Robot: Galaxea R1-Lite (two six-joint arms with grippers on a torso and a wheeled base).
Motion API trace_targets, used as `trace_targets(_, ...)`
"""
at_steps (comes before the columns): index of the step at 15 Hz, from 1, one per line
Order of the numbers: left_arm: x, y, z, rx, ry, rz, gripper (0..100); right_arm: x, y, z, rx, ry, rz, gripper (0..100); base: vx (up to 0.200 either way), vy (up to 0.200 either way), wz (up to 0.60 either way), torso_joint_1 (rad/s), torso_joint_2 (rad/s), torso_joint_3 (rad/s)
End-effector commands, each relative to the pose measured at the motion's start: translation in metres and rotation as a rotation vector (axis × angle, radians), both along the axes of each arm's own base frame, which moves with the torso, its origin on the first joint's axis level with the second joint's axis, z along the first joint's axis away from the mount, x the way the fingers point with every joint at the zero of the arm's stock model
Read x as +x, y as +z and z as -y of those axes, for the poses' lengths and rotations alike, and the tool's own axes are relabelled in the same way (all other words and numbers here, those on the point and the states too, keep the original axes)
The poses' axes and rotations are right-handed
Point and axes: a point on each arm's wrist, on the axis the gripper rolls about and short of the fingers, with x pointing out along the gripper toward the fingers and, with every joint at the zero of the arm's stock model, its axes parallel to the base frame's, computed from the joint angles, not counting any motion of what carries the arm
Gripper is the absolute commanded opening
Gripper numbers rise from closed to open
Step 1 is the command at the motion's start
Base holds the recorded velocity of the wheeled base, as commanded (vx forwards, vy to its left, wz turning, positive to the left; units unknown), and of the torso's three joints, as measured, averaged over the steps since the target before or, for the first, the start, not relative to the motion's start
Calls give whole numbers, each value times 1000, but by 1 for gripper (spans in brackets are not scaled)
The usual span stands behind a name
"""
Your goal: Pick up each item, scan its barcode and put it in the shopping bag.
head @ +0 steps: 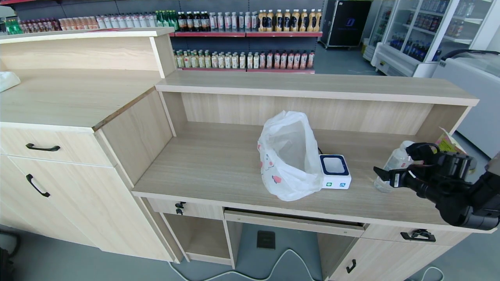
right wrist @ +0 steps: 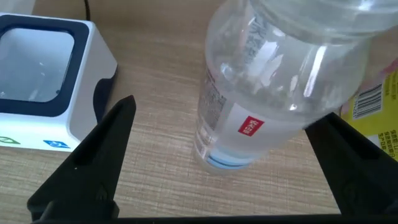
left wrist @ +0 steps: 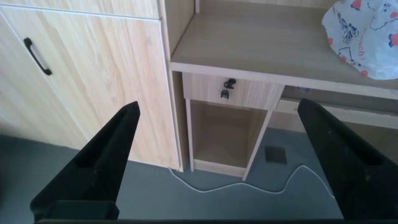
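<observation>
Setting: shop checkout desk of pale wood, with a low worktop (head: 218, 164) set beneath a raised ledge, and grey floor in front.
Left gripper (left wrist: 217, 104): jaws spread wide and holding nothing; it is out in front of the desk, above worktop height.
Right gripper (right wrist: 227, 112): jaws spread wide, one on each side of the bottle with a gap on the left side only, at the worktop's right end.
Bottle (head: 395, 160): clear plastic, standing on the worktop near the front edge at the right end.
Yellow packet (head: 449, 143): just behind the bottle, by the worktop's right edge.
Shopping bag (head: 287, 156): white plastic with small cartoon prints, standing open near the middle of the worktop.
Scanner (head: 334, 171): white box with a dark-framed window facing up, touching the bag's right side.
Background: shelves of drink bottles (head: 242, 23) along the far wall; glass-door fridges (head: 414, 27) at the far right.
</observation>
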Motion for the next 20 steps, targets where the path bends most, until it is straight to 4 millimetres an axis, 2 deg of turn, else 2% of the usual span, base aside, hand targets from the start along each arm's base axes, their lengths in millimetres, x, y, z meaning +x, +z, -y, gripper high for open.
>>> trace_targets(1,0,0,0,0,1,0,100,4,-12,-1,4,4,-25,100,0,0,0,0,0,0)
trace_targets(12,0,0,0,0,1,0,100,36,-17,4,4,40,42,100,0,0,0,0,0,0)
trace_targets(16,0,0,0,0,1,0,100,37,-24,3,15,87,32,100,0,0,0,0,0,0)
trace_targets(17,0,0,0,0,1,0,100,37,-25,1,18,100,29,0,0,0,0,0,0,0)
trace_targets(20,0,0,0,0,1,0,100,39,-18,0,14,106,51,0,0,0,0,0,0,0)
